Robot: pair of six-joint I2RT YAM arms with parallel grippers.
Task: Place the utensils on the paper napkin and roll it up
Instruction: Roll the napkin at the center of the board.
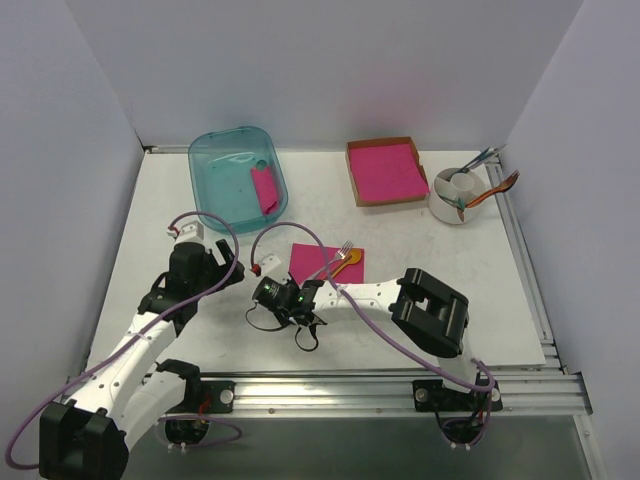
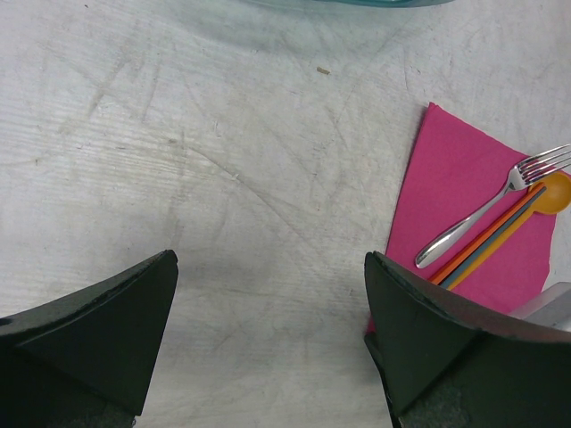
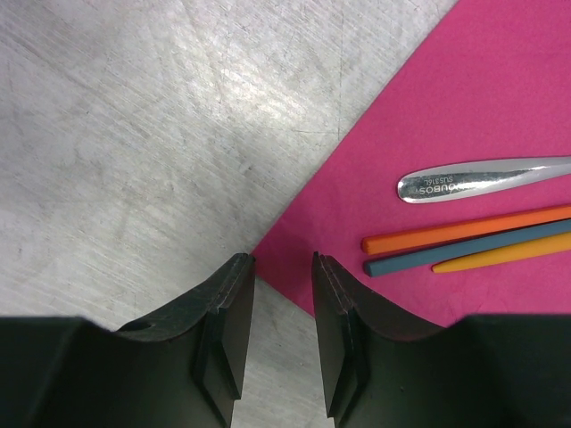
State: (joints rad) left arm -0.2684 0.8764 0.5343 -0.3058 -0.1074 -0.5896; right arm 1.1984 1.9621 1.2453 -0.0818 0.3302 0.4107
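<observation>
The fork [image 3: 482, 176] carries stamped writing on its handle end, reading roughly "UBOS" with a smaller "SUS316L" under it. It lies on the magenta paper napkin [image 2: 446, 187], tines toward 2 o'clock in the left wrist view. The orange spoon [image 2: 553, 193] lies just beside it, its round bowl at the napkin's far edge. An orange stick [image 3: 464, 229] and a teal stick [image 3: 401, 259] lie alongside on the same sheet.

The right hand [image 3: 283, 267] hangs over the napkin's near corner, its fingers a narrow gap apart with nothing between them. The left hand [image 2: 270, 256] is at 9 o'clock of the napkin over the bare table [image 1: 400, 240], fingers wide apart and holding nothing.

In the top view, a clear teal bin [image 1: 215, 160] at 11 o'clock of the napkin holds a crumpled pink paper [image 1: 265, 190]. At 1 o'clock a cardboard box [image 1: 381, 143] holds a stack of pink sheets [image 1: 388, 170]. At 2 o'clock a white cup [image 1: 445, 205] holds teal-handled cutlery [image 1: 478, 160].
</observation>
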